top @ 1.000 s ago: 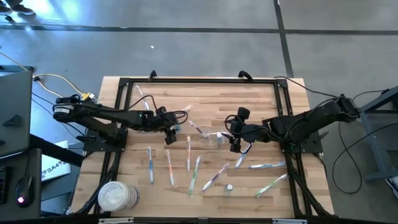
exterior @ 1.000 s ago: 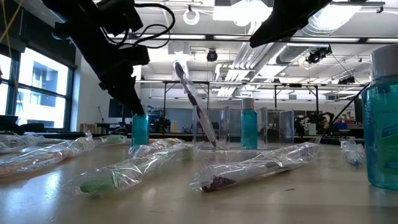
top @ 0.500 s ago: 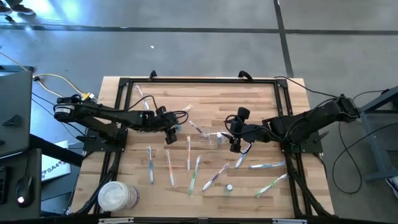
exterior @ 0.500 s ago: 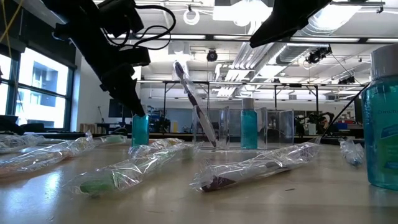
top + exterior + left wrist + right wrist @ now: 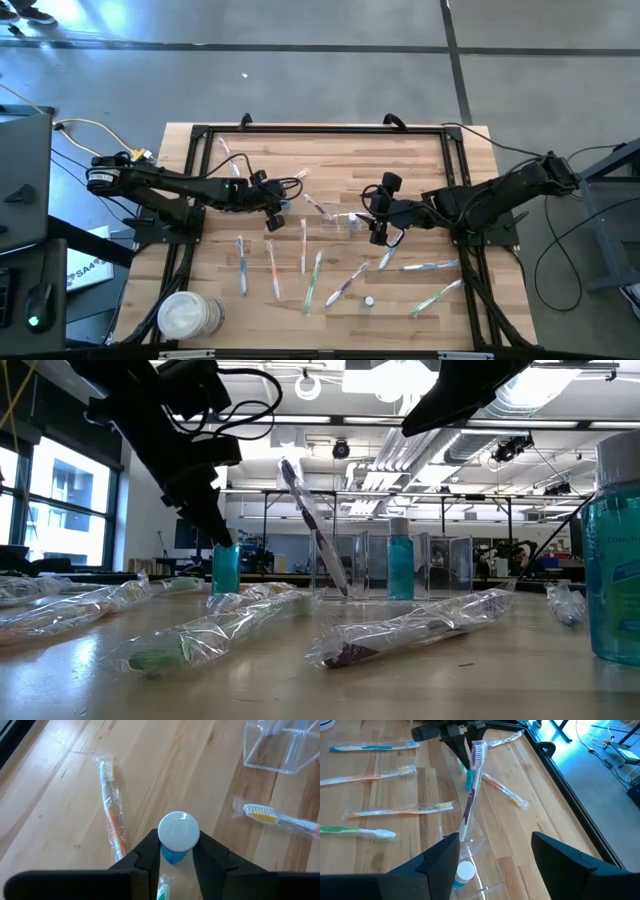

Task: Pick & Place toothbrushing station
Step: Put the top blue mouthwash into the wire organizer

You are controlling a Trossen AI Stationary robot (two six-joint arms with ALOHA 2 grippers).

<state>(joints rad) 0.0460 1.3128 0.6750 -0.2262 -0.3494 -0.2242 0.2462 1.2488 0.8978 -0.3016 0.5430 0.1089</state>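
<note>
Fingers of the left gripper (image 5: 176, 865) sit tight on either side of a small blue tube (image 5: 175, 854) with a round white cap, low centre of the left wrist frame. They look clamped on it or very nearly so. A second ago they stood wider; they have been closing in since, while the arm itself has barely shifted in the high view. Judgement: the grasp on the tube is being made, lift not yet begun.

Just beyond the tube, left of centre in the wrist frame, a wrapped orange-handled toothbrush (image 5: 111, 807) lies on the counter (image 5: 165, 765). To the right lies another wrapped toothbrush (image 5: 280, 817) with yellow bristles. Farther off, upper right corner, stands the clear plastic container (image 5: 272, 745).

High view: left gripper (image 5: 276, 212) is left of centre, the container (image 5: 342, 222) near mid-frame, well apart from it. The right gripper (image 5: 379, 222) waits just right of the container, fingers apart and holding nothing, unchanged from earlier. Its wrist frame shows one toothbrush (image 5: 471, 790) leaning upright in the container, with a white-capped tube (image 5: 464, 871) at the bottom.

More wrapped toothbrushes lie scattered across the lower half of the high view, none moved since the earlier frame. Likely next: carry the tube to the container.
</note>
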